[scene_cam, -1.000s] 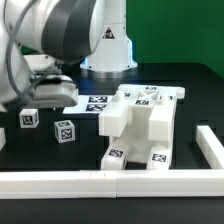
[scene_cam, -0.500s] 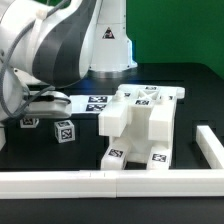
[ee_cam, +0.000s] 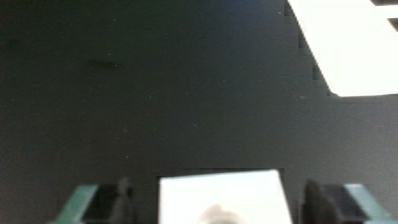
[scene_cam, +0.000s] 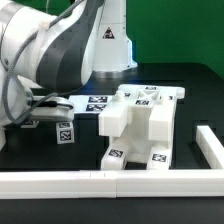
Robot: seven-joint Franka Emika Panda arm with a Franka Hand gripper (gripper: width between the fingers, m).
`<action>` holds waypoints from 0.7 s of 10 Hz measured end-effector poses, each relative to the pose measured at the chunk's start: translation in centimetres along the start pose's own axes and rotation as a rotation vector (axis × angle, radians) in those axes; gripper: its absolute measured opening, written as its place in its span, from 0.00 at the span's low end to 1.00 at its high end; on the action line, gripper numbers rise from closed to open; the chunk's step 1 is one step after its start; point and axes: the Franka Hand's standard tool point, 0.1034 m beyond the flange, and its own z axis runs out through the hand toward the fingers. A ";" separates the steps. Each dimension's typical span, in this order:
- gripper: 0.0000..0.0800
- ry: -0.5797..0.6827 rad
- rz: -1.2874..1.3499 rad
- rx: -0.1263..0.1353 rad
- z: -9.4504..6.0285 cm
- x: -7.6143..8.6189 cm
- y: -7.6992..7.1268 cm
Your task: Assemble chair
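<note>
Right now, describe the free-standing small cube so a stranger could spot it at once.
Find the blocky white chair assembly mid-table. To the exterior view's left of it sit two small white tagged cubes. The wanted cube is the one nearer the chair, fully exposed; the other cube sits under the gripper.

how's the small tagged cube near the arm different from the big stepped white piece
The small cube is one plain block; the chair assembly is far bigger, stepped and made of several panels. The small cube shows two tags; the chair assembly shows several. Both are white with black-and-white tags.
</note>
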 end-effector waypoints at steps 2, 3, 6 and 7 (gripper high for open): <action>0.38 0.000 0.001 0.001 0.0 0.0 0.0; 0.35 0.001 0.000 0.001 0.0 0.0 0.0; 0.35 0.101 -0.025 0.026 -1.8 -2.5 -0.6; 0.35 0.188 -0.025 0.040 -1.8 -2.9 -0.7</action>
